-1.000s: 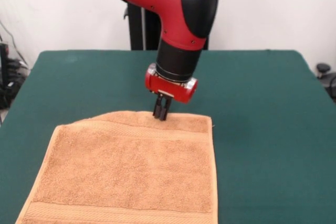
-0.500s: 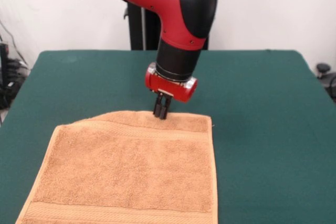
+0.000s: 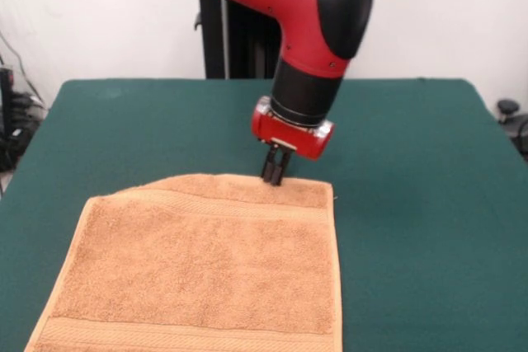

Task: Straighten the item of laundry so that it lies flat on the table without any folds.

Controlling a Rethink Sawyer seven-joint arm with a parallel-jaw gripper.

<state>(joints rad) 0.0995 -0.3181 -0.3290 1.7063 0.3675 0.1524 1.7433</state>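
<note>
1. Towel (image 3: pixel 198 265) lies on the green desk (image 3: pixel 412 204), in the near-left part of it; its near edge runs out of the bottom of the front view.
2. Towel is mostly spread out. Right hem runs straight. Far edge is not straight: it bulges up toward the robot in a soft hump, and the far-left corner looks rounded rather than square.
3. Woven band shows across the towel just inside the far edge, a second one near the bottom of the view.
4. Small white speck sits at the towel's far-right corner, too small to identify.
5. Nothing else on the desk near the towel.
6. Arm (image 3: pixel 305 14) comes down from above, red and black, wrist angled toward the towel's far edge.
7. Hand (image 3: pixel 275 172) points down, fingers drawn close together with almost no gap between them.
8. Tips sit right at the towel's far edge, right of that edge's middle and left of the far-right corner.
9. Cannot tell if cloth is pinched between the fingers or if the tips only touch the edge; the towel there is not visibly lifted.
</note>
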